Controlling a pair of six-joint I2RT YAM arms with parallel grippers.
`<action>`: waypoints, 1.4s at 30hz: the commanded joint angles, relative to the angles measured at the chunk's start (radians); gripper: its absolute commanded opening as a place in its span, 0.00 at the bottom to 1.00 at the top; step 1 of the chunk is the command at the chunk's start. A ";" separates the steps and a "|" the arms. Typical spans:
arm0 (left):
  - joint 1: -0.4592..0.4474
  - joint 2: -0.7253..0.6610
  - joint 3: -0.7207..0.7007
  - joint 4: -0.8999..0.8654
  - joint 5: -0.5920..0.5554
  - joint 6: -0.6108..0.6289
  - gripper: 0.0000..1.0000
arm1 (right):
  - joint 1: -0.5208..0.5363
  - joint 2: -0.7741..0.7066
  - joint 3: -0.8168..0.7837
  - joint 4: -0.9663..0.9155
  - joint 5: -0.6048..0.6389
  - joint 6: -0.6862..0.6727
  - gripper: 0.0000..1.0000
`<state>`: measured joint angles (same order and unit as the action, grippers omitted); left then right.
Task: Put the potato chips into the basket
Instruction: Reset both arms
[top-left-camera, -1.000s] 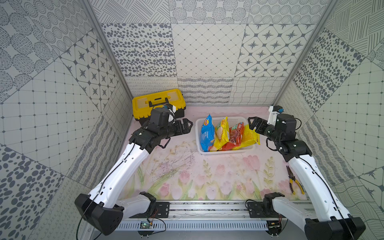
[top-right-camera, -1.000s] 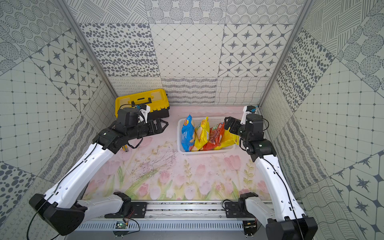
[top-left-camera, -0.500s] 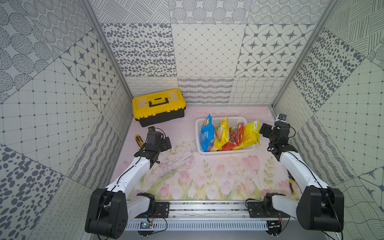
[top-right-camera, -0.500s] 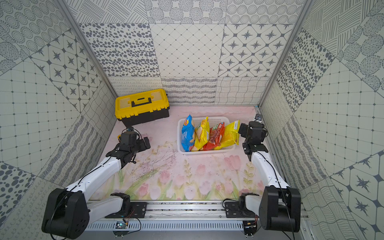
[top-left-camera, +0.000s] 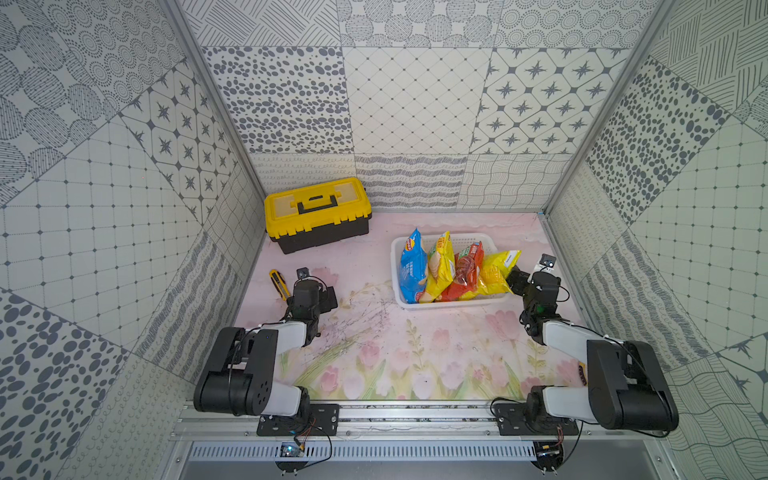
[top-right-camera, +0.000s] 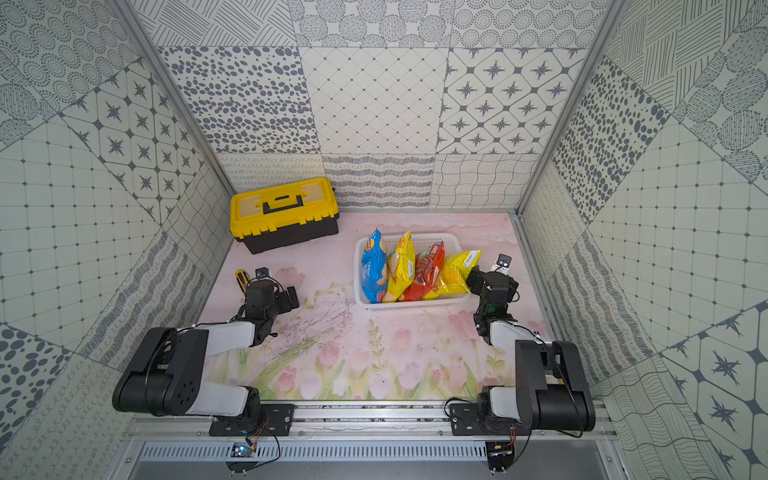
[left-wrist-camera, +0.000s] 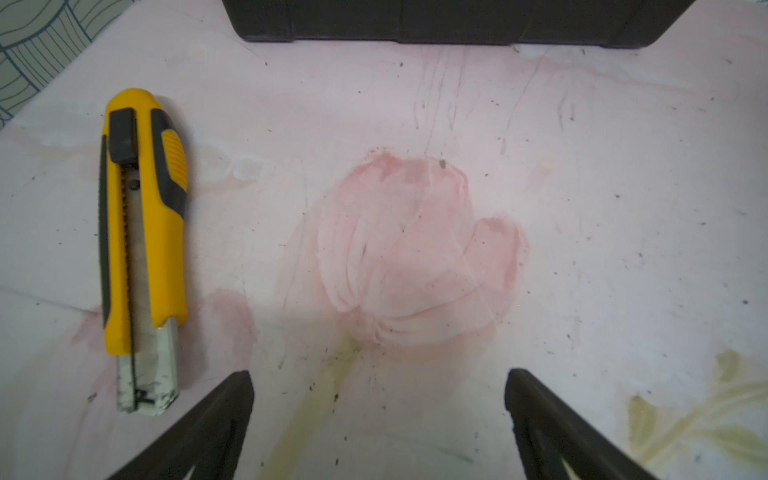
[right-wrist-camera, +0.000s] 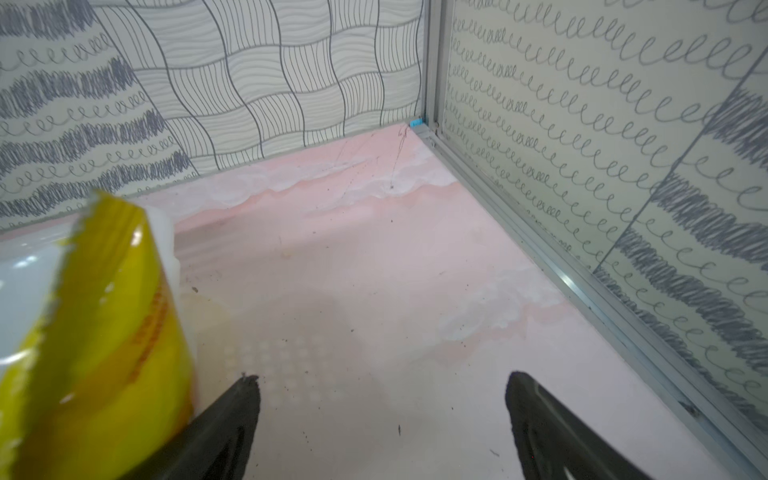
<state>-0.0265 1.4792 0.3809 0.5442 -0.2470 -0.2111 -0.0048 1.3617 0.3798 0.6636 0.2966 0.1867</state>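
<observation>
On the pink floral mat (top-left-camera: 395, 353), far left: one yellow-and-black plastic toolbox (top-left-camera: 318, 212). Far right: one white perforated plastic basket (top-left-camera: 465, 238) holds all four shiny potato chip bags, standing on end: blue bag (top-left-camera: 412, 266), yellow bag (top-left-camera: 439, 266), red bag (top-left-camera: 467, 270), and a second yellow bag (top-left-camera: 496, 270) leaning over the right rim.

Judged light, crinkly, slippery, contents fragile; pinch the top seam.

Left gripper (left-wrist-camera: 379, 374) and right gripper (right-wrist-camera: 382, 378) are both wide and empty. One yellow utility knife (left-wrist-camera: 141, 232) lies beside the left gripper.
</observation>
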 joint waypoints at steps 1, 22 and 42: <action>-0.017 0.091 -0.082 0.521 0.038 0.103 1.00 | 0.019 0.086 -0.094 0.307 -0.013 -0.032 0.97; -0.032 0.094 0.017 0.323 0.064 0.122 1.00 | 0.058 0.139 0.082 0.034 -0.029 -0.089 0.97; -0.033 0.092 0.022 0.312 0.066 0.121 0.99 | 0.060 0.140 0.083 0.035 -0.028 -0.091 0.97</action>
<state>-0.0517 1.5688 0.3946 0.8032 -0.1902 -0.1028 0.0391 1.4807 0.4587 0.7479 0.2890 0.1226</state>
